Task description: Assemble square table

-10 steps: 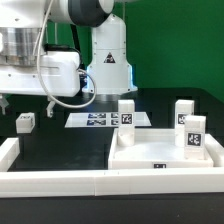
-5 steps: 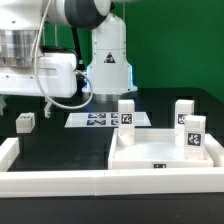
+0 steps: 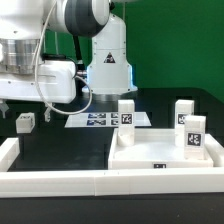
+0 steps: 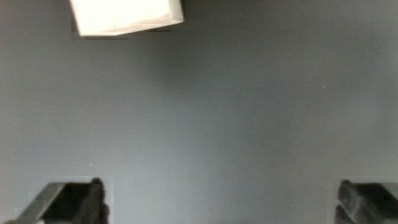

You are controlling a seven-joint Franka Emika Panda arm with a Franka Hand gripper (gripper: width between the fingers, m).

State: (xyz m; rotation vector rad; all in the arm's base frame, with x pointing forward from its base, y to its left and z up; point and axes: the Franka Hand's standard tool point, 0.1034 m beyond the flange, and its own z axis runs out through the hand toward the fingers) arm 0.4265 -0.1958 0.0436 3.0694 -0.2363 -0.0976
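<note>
The bench presents a matte black surface, smooth and without visible grain. On it, at about 4 o'clock in the exterior view, lies the square tabletop panel – white moulded plastic, flat, with a raised rim and a small black-and-white tag on its near edge. Three short white legs stand upright on the panel, each a squarish block bearing a printed tag: one at the far corner toward the exterior view's left, one at the far side toward the right, and one just in front of that, near the right edge. A fourth leg, shown as a small white tagged block, sits apart on the bench at roughly 9 o'clock. The marker board – thin, flat, white, printed with tags – lies near the centre, in front of the arm's glossy white base. A long white U-shaped rail of plain plastic runs along the near edge and turns up the left and right sides.

In the wrist view the hand has its two dark fingers spread wide, with bare grey-black bench between them; it holds and touches nothing. A white block corner lies well beyond the fingertips.
</note>
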